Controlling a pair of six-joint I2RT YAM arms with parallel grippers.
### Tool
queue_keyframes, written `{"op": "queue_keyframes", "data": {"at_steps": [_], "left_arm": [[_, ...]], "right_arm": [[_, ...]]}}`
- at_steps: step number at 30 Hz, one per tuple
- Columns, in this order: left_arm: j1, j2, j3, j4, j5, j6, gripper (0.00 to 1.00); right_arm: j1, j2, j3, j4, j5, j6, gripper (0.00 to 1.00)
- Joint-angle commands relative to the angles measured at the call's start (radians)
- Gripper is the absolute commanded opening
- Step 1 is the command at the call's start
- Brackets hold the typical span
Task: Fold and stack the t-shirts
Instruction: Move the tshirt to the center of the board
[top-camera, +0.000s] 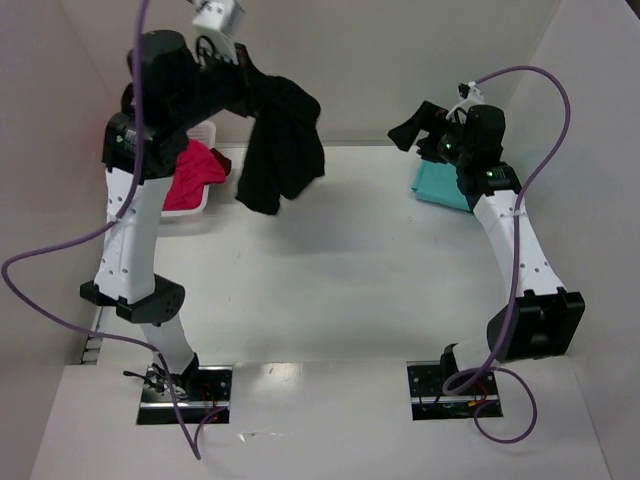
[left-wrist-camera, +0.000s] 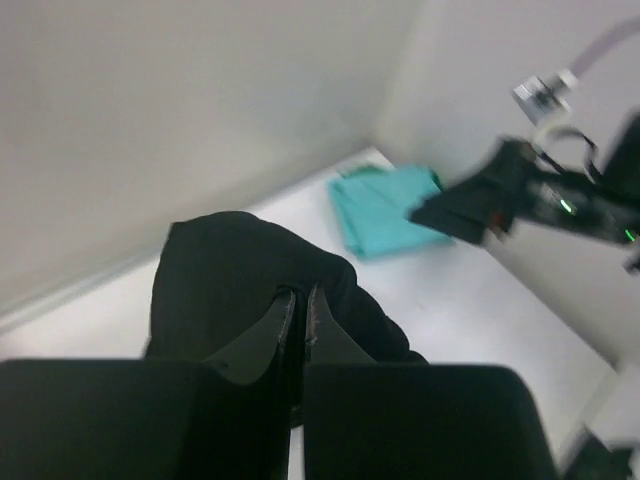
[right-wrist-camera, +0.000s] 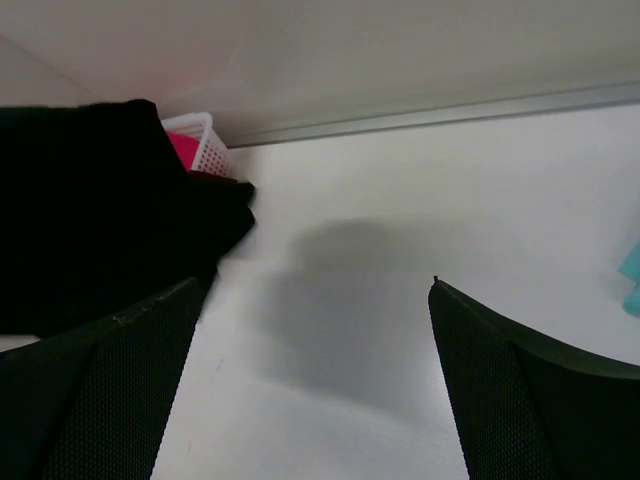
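My left gripper (top-camera: 252, 82) is shut on a black t-shirt (top-camera: 283, 145) and holds it high above the back of the table, the cloth hanging in a bunch. In the left wrist view the closed fingers (left-wrist-camera: 298, 305) pinch the black t-shirt (left-wrist-camera: 230, 270). A folded teal t-shirt (top-camera: 440, 186) lies at the back right; it also shows in the left wrist view (left-wrist-camera: 385, 208). My right gripper (top-camera: 408, 132) is open and empty, raised beside the teal shirt. In the right wrist view its gripper (right-wrist-camera: 315, 285) faces the hanging black t-shirt (right-wrist-camera: 95, 200).
A white lattice basket (top-camera: 203, 202) stands at the back left with a magenta-pink t-shirt (top-camera: 190, 172) in it; the basket also shows in the right wrist view (right-wrist-camera: 198, 140). Walls close the table at the back and sides.
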Motion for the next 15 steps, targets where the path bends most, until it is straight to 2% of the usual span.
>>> {"op": "queue_keyframes", "data": {"at_steps": [1,3,5,6,7,9,12,15], "left_arm": [[-0.068,0.019,-0.162,-0.1,0.039,0.041,0.0],[-0.088,-0.019,-0.378,-0.078,0.067,0.041,0.0],[-0.101,-0.091,-0.629,0.048,0.106,0.015,0.02],[-0.108,-0.138,-0.774,0.102,0.131,-0.003,0.09],[-0.108,-0.165,-0.855,0.163,0.175,-0.013,0.27],[-0.116,-0.206,-1.015,0.22,0.217,-0.02,0.76],[-0.117,-0.231,-1.094,0.2,0.147,-0.02,0.96],[-0.117,-0.24,-1.14,0.187,0.103,-0.02,1.0]], "right_arm": [[0.01,-0.099,-0.076,-0.014,0.063,-0.002,1.0],[0.01,-0.136,-0.093,-0.04,0.127,-0.01,1.0],[-0.009,-0.168,-0.11,-0.075,0.15,-0.02,1.0],[-0.025,-0.186,-0.121,-0.079,0.15,-0.024,1.0],[-0.036,-0.196,-0.132,-0.086,0.144,-0.024,1.0],[-0.051,-0.213,-0.157,-0.116,0.13,-0.033,1.0],[-0.053,-0.226,-0.197,-0.119,0.108,-0.035,1.0],[-0.049,-0.235,-0.237,-0.146,0.066,-0.05,1.0]]}}
